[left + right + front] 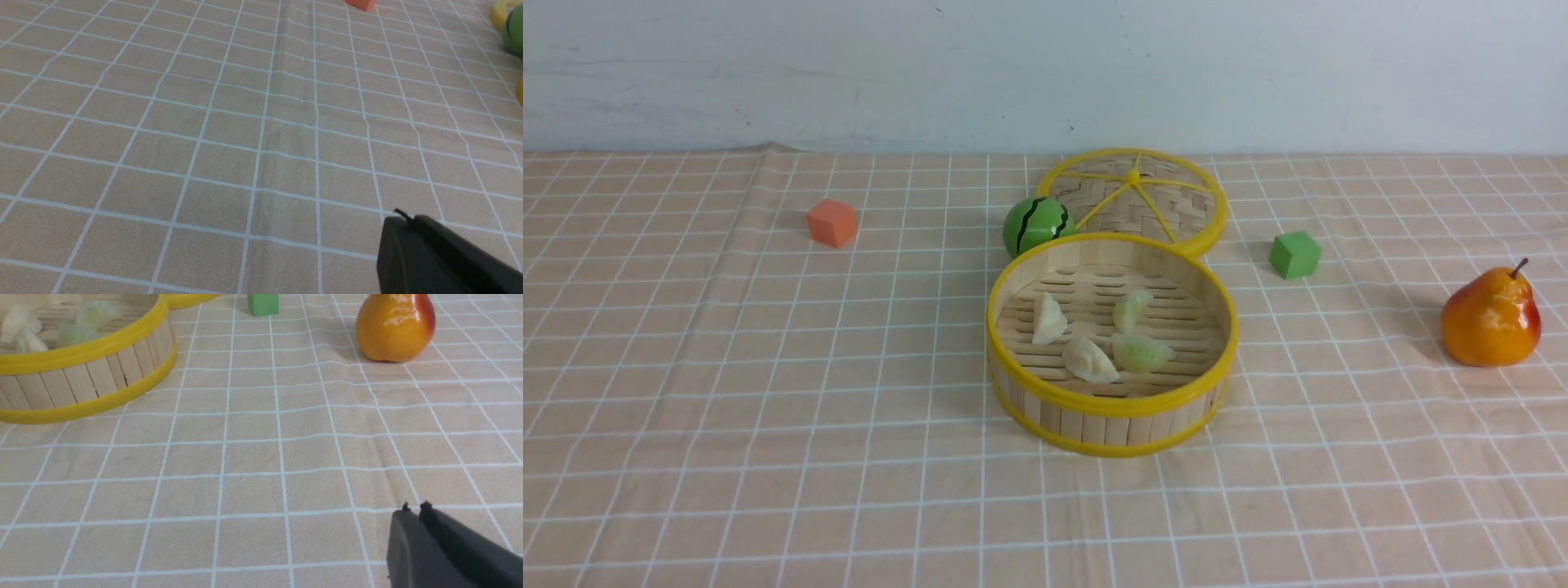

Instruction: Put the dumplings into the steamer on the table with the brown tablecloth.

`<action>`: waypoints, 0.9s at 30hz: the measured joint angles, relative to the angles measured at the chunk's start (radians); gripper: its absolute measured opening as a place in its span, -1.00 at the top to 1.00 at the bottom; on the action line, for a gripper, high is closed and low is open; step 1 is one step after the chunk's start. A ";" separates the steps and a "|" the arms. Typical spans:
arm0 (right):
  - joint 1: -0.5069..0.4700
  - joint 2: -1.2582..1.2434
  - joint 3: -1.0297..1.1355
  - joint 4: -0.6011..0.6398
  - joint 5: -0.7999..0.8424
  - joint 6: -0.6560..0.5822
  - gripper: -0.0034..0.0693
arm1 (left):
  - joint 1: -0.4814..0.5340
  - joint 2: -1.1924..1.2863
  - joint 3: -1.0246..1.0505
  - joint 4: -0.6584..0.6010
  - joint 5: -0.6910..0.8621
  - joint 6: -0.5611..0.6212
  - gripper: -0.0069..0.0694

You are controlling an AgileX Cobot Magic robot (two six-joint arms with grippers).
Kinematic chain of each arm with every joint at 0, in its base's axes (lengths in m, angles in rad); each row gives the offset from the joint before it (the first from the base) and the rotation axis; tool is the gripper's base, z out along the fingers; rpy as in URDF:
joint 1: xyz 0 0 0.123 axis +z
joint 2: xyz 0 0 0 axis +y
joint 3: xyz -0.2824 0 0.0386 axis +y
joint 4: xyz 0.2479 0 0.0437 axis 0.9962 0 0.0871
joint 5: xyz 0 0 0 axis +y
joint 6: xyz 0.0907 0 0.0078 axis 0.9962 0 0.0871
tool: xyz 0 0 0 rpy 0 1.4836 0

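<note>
The grid-lined brown tablecloth (229, 134) fills nearly the whole picture, slightly creased along one line. The left claw (402, 220) shows as dark fingertips pressed together, holding nothing, above bare cloth. An orange block (360, 3), a green ball (514, 26) and a yellow rim (499, 11) sit at the far edge.

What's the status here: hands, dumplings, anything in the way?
Left hand shut, empty. Right hand shut, empty. All four dumplings in steamer. Nothing in the way.
</note>
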 joint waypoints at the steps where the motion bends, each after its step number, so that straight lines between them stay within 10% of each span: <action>1: 0.000 0.000 0.000 0.000 0.000 0.000 0.81 | 0.000 0.000 0.000 0.000 0.000 0.000 0.86; 27: 0.000 0.000 0.000 0.001 0.000 0.000 0.70 | 0.000 0.000 0.000 0.000 -0.001 -0.002 0.85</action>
